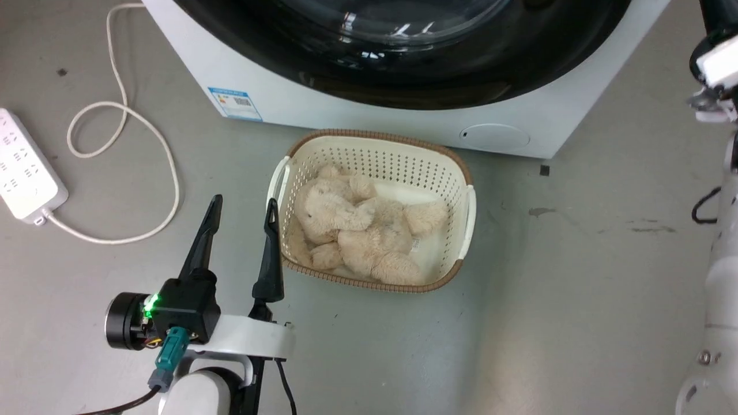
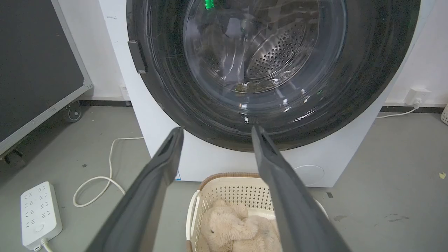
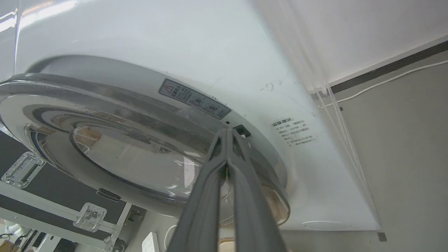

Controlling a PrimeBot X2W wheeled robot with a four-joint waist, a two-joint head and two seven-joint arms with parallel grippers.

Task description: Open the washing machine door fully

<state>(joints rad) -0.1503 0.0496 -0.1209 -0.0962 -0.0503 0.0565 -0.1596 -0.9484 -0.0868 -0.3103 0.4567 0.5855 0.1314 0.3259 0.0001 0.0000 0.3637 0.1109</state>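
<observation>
Left claw (image 1: 243,200) hangs spread wide just left of the basket (image 1: 375,136); right claw (image 3: 227,130) is pressed together, tips at the washer door (image 3: 105,105) rim.

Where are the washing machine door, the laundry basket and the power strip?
washing machine door (image 2: 367,87), left wrist view, glossy black ring.
laundry basket (image 1: 380,161), head view, perforated back wall.
power strip (image 1: 24,167), head view, white top face.
</observation>
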